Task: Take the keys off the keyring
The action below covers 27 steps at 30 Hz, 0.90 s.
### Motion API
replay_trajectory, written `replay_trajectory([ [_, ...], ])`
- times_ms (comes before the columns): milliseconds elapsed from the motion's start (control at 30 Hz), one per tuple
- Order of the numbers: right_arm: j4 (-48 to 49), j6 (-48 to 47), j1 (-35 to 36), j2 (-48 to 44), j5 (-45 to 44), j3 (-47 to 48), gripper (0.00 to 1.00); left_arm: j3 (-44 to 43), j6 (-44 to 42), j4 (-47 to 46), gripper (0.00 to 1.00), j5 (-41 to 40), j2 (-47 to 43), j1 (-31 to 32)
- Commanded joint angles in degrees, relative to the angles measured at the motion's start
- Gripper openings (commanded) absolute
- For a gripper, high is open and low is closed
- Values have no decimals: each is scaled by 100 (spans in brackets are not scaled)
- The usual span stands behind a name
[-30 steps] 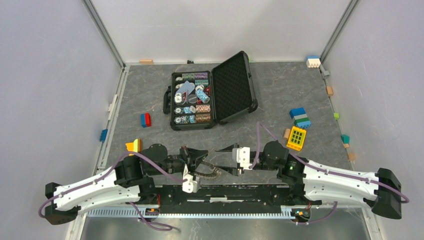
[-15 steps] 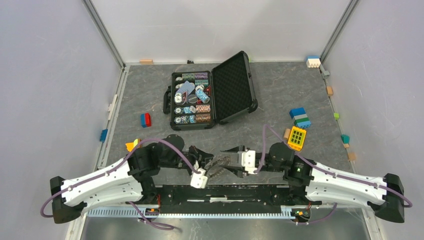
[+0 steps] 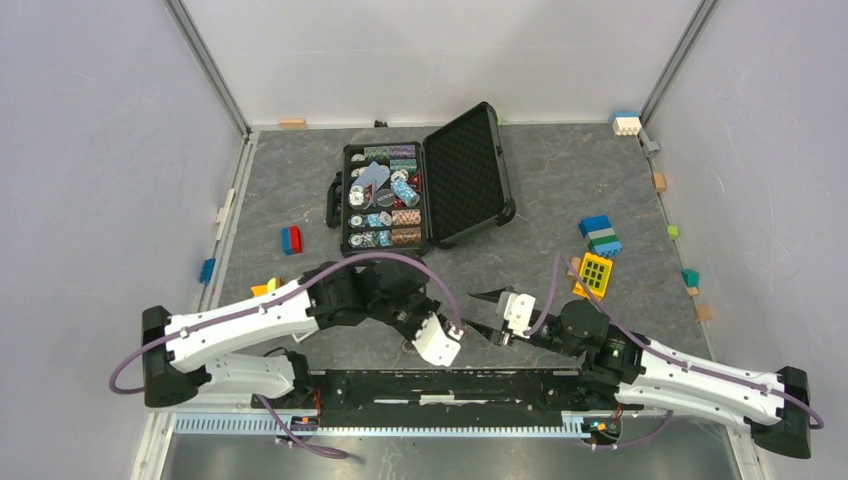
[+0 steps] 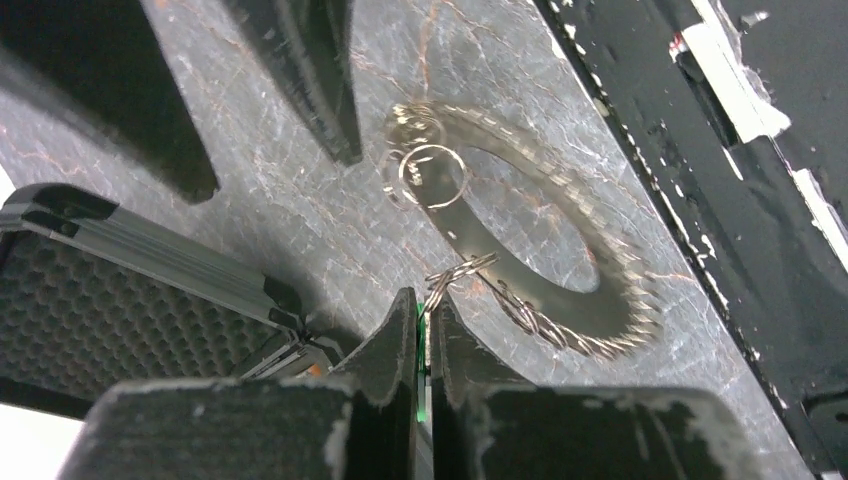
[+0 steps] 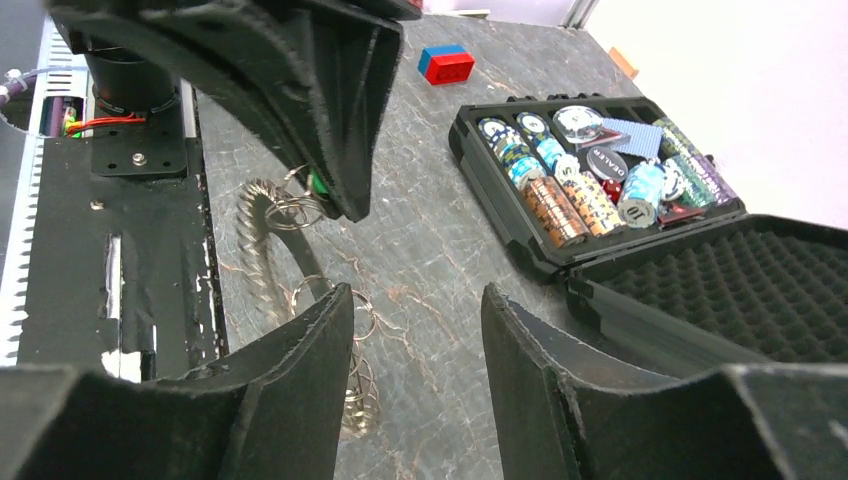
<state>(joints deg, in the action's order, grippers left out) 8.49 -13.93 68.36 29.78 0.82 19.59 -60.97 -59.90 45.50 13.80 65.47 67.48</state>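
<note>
The keyring (image 4: pixel 515 305) lies, seemingly flat, on the bench (image 3: pixel 560 190) just behind the arms' base rail (image 3: pixel 460 385), small metal rings strung around it. The right gripper (image 3: pixel 474 314) hovers just right of it; the case (image 3: pixel 346 205) stands well behind, lid (image 3: pixel 470 175) open rightward, chips (image 3: pixel 380 215) in its left half.
</note>
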Motion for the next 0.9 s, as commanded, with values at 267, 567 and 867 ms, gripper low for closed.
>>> replay_trajectory([
  [267, -119, 315, -7, -702, 184, -272, 55, -910, -416, 994, 2, -2532, 530, 758],
  [567, -97, 268, -7, -851, 178, -407, 54, -592, -1484, 150, 2, -2777, 258, 766],
  [867, -46, 98, -7, -586, 526, -408, 53, 807, -2190, -1750, 2, -2908, -275, 733],
])
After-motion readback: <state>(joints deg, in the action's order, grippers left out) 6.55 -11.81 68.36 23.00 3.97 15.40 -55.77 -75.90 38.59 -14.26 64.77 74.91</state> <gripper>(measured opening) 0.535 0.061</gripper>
